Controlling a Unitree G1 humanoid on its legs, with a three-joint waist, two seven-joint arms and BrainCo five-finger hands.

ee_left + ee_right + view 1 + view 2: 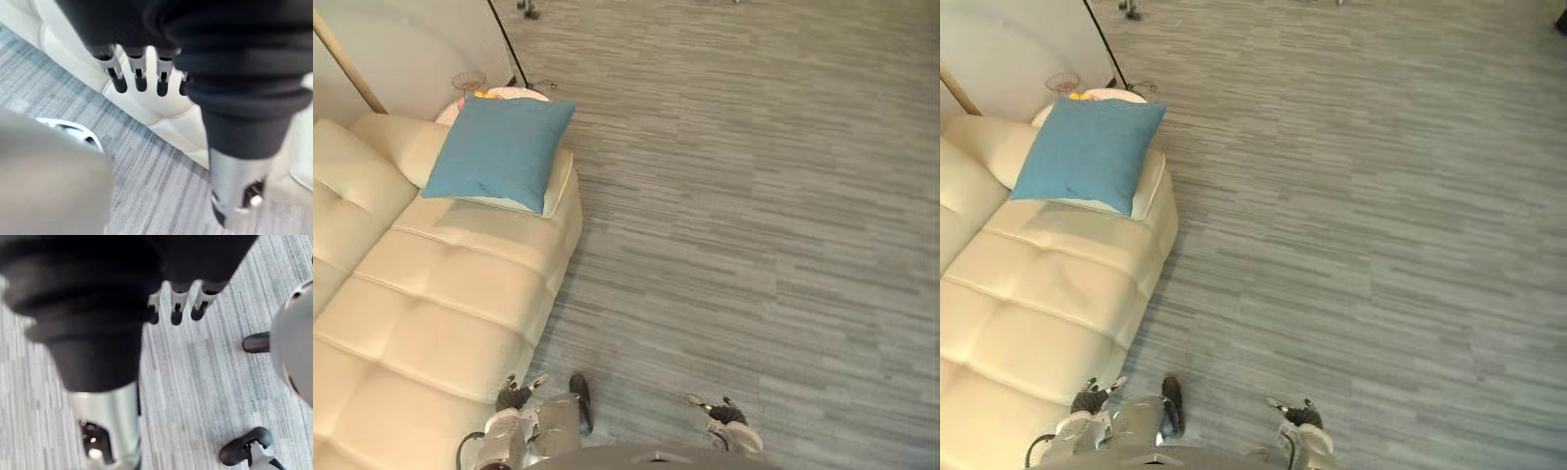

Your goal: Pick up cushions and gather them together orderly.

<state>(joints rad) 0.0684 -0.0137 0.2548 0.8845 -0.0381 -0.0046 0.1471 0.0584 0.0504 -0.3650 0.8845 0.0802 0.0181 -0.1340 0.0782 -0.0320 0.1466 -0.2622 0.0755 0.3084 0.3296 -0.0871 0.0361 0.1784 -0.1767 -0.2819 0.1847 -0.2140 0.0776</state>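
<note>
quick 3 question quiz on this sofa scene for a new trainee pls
1. True or false: the blue cushion lies at the end of the sofa nearest the robot.
2. What lies directly under it? A) a cream cushion B) a blanket C) a tray
3. Fill in: the left hand and the right hand both hold ____.
Key: 1 false, it is at the far end. 2 A. 3 nothing.

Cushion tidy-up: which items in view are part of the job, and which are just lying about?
Job:
- blue cushion, lying on top of the cream cushion at the sofa's far end
- left hand and right hand, both open and empty

Lying about:
- sofa
- round side table behind it
- wire basket on that table
</note>
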